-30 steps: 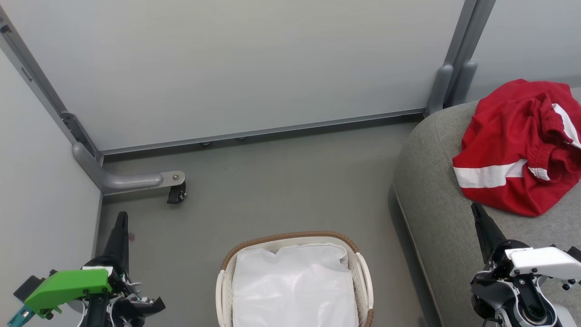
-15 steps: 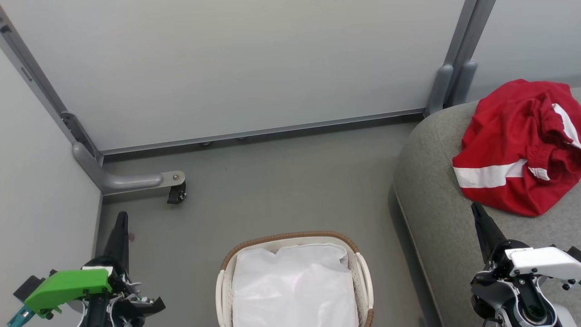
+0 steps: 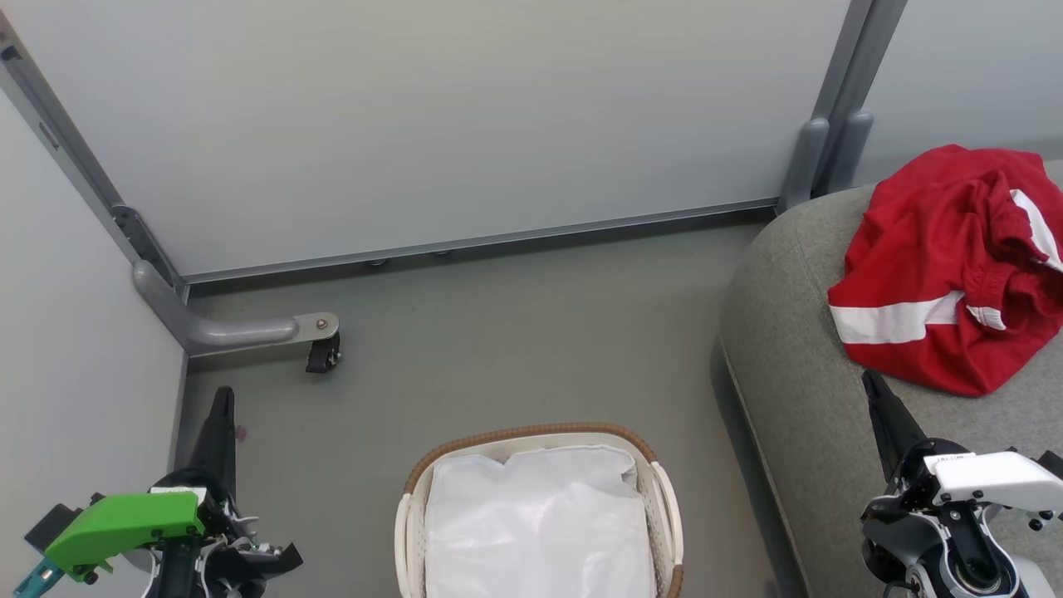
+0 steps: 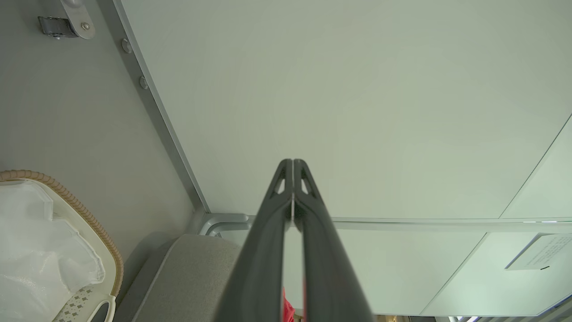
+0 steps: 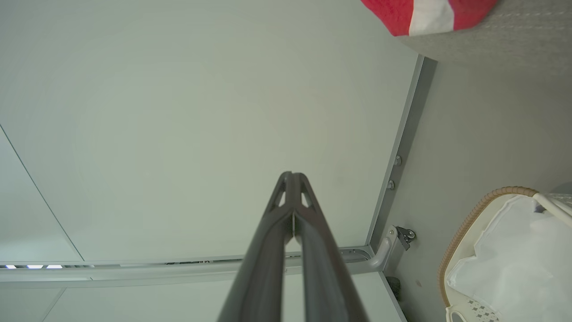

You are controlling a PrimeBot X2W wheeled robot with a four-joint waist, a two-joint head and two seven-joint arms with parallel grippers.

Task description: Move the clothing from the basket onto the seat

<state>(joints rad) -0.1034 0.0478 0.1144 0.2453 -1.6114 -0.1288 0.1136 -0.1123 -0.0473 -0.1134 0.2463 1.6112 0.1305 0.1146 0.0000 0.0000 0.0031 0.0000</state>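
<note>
The red clothing [image 3: 947,266] with a broad white band lies heaped on the grey seat [image 3: 797,365] at the right; a corner of the clothing [image 5: 429,15] appears at the top of the right wrist view. On the floor at the bottom centre stands the basket [image 3: 531,436], with just its white liner [image 3: 540,523] inside. My left gripper [image 3: 222,394] is shut at the lower left, away from the basket, its fingertips pressed together [image 4: 292,162]. My right gripper [image 3: 870,380] is shut over the seat's near part, just below the clothing, holding nothing [image 5: 292,174].
Pale partition panels [image 3: 432,116] close off the back and left. A grey metal foot with a castor [image 3: 320,345] juts onto the floor at the left. Open grey floor [image 3: 515,332] lies between basket, panels and seat.
</note>
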